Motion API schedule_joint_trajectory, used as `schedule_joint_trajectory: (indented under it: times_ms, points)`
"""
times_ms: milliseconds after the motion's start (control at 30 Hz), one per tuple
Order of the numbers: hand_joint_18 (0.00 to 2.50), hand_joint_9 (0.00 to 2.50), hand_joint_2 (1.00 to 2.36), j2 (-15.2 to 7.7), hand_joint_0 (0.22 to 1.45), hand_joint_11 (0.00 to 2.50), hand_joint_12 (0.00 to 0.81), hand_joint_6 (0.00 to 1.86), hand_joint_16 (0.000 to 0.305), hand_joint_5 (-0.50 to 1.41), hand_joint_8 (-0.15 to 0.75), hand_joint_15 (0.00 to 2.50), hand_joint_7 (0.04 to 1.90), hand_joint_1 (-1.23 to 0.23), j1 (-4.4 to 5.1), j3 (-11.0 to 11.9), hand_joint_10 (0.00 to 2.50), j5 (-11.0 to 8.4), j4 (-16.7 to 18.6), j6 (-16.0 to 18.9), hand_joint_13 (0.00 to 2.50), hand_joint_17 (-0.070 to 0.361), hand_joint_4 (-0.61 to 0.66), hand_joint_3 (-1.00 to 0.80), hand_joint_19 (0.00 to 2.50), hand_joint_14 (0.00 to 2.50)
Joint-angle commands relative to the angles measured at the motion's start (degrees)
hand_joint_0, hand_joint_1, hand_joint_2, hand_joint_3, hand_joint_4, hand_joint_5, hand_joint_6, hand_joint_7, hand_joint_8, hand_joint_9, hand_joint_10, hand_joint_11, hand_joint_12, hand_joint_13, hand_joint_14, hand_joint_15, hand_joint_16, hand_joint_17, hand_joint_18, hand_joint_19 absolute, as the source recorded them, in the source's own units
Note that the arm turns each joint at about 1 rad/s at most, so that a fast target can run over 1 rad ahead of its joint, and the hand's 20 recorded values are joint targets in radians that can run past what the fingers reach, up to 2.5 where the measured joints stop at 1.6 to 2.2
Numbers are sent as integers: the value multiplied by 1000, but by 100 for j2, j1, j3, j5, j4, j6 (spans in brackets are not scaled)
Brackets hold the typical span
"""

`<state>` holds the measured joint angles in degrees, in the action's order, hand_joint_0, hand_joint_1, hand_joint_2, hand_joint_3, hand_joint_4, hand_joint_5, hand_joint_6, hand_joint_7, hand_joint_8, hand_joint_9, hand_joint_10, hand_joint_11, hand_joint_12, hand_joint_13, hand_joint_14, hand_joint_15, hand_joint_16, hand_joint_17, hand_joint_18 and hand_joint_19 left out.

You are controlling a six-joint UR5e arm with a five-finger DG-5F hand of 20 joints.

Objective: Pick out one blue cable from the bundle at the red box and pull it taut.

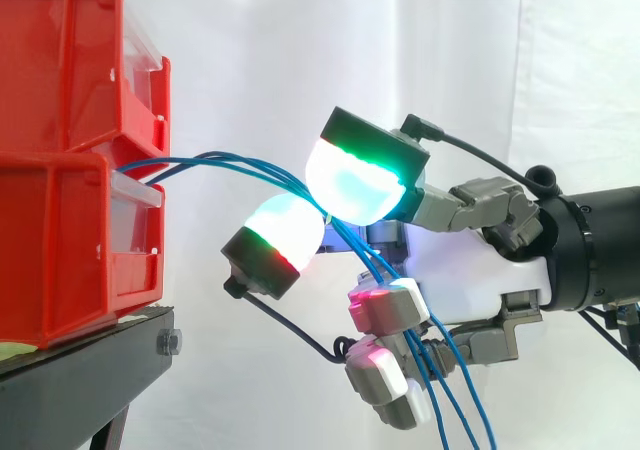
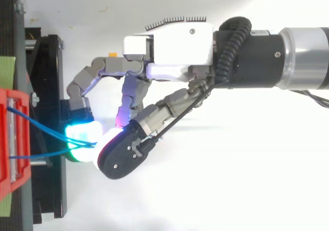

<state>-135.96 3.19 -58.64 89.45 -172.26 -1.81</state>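
Right now my robot hand (image 1: 470, 270) reaches in from the right, level with two stacked red plastic bins (image 1: 60, 80). The bins sit on a black metal stand (image 1: 80, 370) before a white curtain (image 1: 250, 50). Several thin blue cables (image 1: 215, 155) come out at the front of the bins, where the upper one meets the lower. They rise in a soft arc and run across to my two large glowing pads (image 1: 355, 185), the upper rimmed green, the lower rimmed red. Those two pads are closed against each other, pinching the cables where the strands meet. I cannot tell how many strands are actually clamped. Between bins and pinch the cables bow rather than run straight. Beyond the pinch they drop past my lower fingers (image 1: 395, 305), which are curled and glow magenta, then leave the bottom of the side view. From above, the strands spread apart at the bin front and converge at my pads, just beside the stand's edge.
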Motion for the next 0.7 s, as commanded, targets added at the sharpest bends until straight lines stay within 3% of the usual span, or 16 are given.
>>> schedule_joint_trajectory:
  times_ms: [0,133,333,400,667]
  points:
    - [966,1356,1002,-1,615,741,346,843,50,-69,251,607,955,-576,-12,1,30,20,8,-4,1130,113,-185,-481,869,24]
    - [981,1344,1014,-1,610,755,352,840,51,-77,272,613,992,-637,-12,-8,32,20,-1,-4,1133,114,-173,-335,861,24]
    - [959,1261,1018,-1,638,813,357,892,51,-113,274,614,960,-802,-12,-8,34,20,8,-12,1103,115,-120,-245,842,25]
    - [959,1255,1019,-1,678,820,355,901,51,-121,276,612,1024,-849,-12,-8,31,20,8,-21,1104,115,-119,-237,836,25]
    - [923,1243,1000,-1,825,832,355,943,50,-141,304,613,1351,-845,-12,-16,34,37,8,-39,1076,113,-254,-500,832,24]
